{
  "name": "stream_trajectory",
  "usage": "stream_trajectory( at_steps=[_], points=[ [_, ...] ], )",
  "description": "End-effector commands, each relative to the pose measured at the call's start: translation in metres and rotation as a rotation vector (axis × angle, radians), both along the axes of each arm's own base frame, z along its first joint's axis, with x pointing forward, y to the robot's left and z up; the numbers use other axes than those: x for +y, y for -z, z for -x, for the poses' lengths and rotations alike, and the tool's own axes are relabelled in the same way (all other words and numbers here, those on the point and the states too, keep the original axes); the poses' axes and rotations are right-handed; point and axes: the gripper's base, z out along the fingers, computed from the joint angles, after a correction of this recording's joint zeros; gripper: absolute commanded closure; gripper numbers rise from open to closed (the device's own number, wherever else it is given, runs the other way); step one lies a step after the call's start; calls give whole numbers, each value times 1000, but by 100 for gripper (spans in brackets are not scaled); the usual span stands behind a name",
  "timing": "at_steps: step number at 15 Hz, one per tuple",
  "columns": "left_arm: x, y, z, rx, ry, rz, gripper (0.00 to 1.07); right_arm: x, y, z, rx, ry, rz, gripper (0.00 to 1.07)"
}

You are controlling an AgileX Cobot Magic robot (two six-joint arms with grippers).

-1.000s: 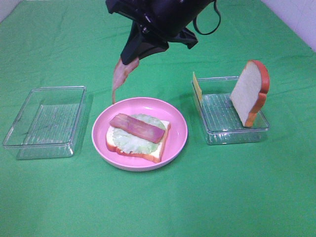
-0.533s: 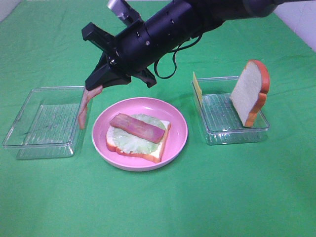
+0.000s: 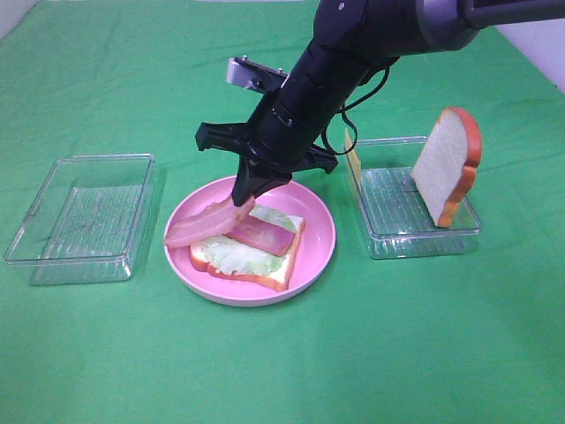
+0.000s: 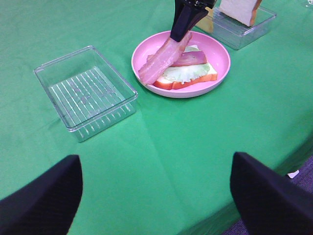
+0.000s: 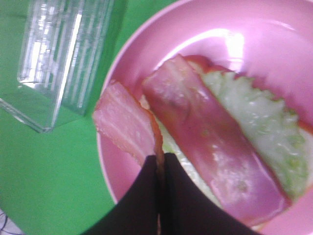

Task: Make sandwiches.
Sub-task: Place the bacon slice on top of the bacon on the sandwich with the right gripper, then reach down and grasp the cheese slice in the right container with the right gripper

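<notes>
A half-built sandwich lies on the pink plate [image 3: 320,250]: a bread slice [image 3: 265,272], lettuce [image 3: 231,255] and one bacon strip [image 3: 265,237] on top. My right gripper [image 3: 248,198] is shut on the end of a second bacon strip [image 3: 199,227], which slopes down over the plate's left side. The right wrist view shows this held bacon strip [image 5: 127,122] beside the laid strip [image 5: 210,147], pinched at my right gripper [image 5: 160,159]. Another bread slice [image 3: 450,163] stands upright in the right tray [image 3: 424,238], with a yellow cheese slice [image 3: 353,157] against its left wall. My left gripper [image 4: 156,196] hangs open, far from the plate [image 4: 218,71].
An empty clear tray [image 3: 84,216] sits left of the plate on the green cloth [image 3: 282,371]. The right arm [image 3: 353,62] reaches in from the back right over the plate. The table edge [image 4: 274,166] runs close to my left gripper.
My right gripper has swung from beside the left tray to over the plate and come down. The hanging bacon strip now slopes across the plate's left side.
</notes>
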Motion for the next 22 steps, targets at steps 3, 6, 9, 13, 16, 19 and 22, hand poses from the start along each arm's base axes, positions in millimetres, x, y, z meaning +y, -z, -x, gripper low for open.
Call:
stream_trajectory(
  at_steps=[3,6,9,13,16,19,22],
  points=[
    [1,1,2,-17,5,18,27,-8,2,-4,-23,32,82,91],
    [1,1,2,-17,5,18,27,-11,3,-5,-38,11,116,44],
    [1,1,2,-17,5,18,27,-17,-8,-2,-49,-39,171,35],
    [1,1,2,-17,5,18,27,-24,-38,-7,-68,-95,290,35],
    [1,1,2,-17,5,18,27,-32,-68,-20,-155,-76,408,35],
    [1,1,2,-17,5,18,27,-48,-82,-36,-195,-21,405,35],
    [1,1,2,-17,5,18,27,-71,-76,-51,-166,43,372,36]
  ],
)
